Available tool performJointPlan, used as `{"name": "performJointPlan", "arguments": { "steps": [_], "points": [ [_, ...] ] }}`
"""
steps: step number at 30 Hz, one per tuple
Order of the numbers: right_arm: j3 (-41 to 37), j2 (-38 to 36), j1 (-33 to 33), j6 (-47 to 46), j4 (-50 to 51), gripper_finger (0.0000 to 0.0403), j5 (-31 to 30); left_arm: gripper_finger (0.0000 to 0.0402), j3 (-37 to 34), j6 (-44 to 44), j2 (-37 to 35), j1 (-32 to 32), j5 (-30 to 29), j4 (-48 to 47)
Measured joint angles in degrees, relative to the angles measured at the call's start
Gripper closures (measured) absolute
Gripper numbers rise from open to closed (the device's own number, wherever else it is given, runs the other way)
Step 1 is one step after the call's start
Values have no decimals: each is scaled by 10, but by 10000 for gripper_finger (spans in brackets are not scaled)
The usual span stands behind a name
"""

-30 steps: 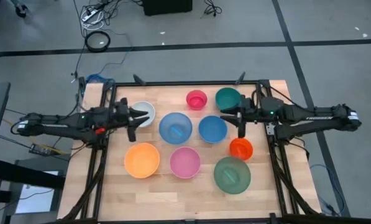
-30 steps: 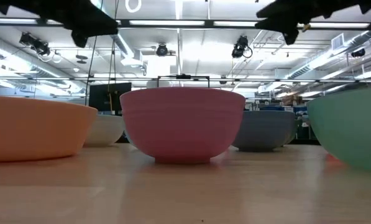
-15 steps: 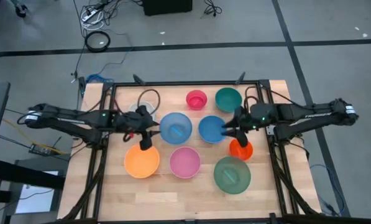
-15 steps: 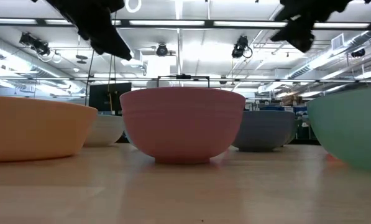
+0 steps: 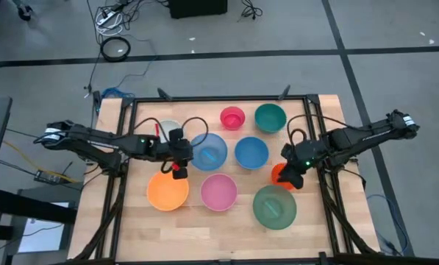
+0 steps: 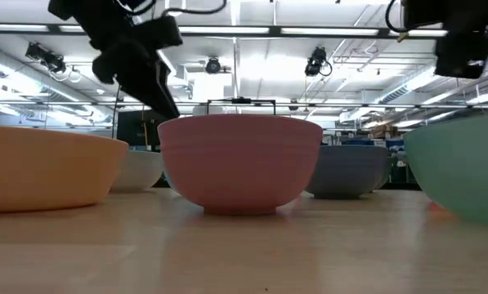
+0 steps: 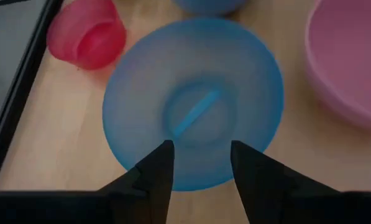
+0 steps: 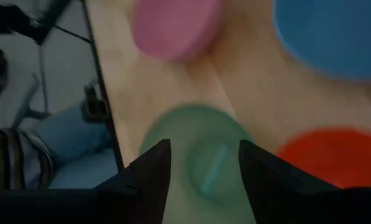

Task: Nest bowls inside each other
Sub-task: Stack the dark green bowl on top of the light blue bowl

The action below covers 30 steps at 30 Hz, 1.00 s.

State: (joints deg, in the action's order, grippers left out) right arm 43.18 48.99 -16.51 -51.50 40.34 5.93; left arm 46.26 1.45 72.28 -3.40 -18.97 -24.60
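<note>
Several bowls stand upright on their bases on the wooden table (image 5: 138,221): white (image 5: 165,127), light blue (image 5: 210,151), blue (image 5: 251,152), small pink-red (image 5: 232,117), dark green (image 5: 270,117), orange (image 5: 168,191), pink (image 5: 219,191), large green (image 5: 274,208) and orange-red (image 5: 280,172). My left gripper (image 5: 181,166) hangs open, tipped down, between the orange and light blue bowls; its wrist view looks into the light blue bowl (image 7: 194,99). My right gripper (image 5: 293,177) is open above the orange-red bowl (image 8: 331,152), looking at the large green bowl (image 8: 197,149).
The bowls stand close together, with narrow strips of bare wood between them. A black frame (image 5: 219,98) runs along the table's far and side edges. Cables lie on the floor beyond the far edge. Someone's legs (image 8: 54,146) show beside the table in the right wrist view.
Both grippers have tipped downward and sunk. My left gripper has gone from the white bowl toward the right and near edges, to the gap between the orange and light blue bowls. My right gripper has gone from beside the dark green bowl toward the near edge, over the orange-red bowl.
</note>
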Motion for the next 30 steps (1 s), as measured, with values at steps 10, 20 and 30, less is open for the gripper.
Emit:
{"name": "performJointPlan", "arguments": {
  "steps": [10,20,30],
  "points": [
    [0,52,-64,-42,91,225,-5,234,0,8,20,0,-7,-5],
    [0,163,-75,2,71,225,-23,234,0,5,20,0,-13,-5],
    [0,213,-74,41,43,225,-72,234,27,-1,20,0,-14,10]
  ]
}}
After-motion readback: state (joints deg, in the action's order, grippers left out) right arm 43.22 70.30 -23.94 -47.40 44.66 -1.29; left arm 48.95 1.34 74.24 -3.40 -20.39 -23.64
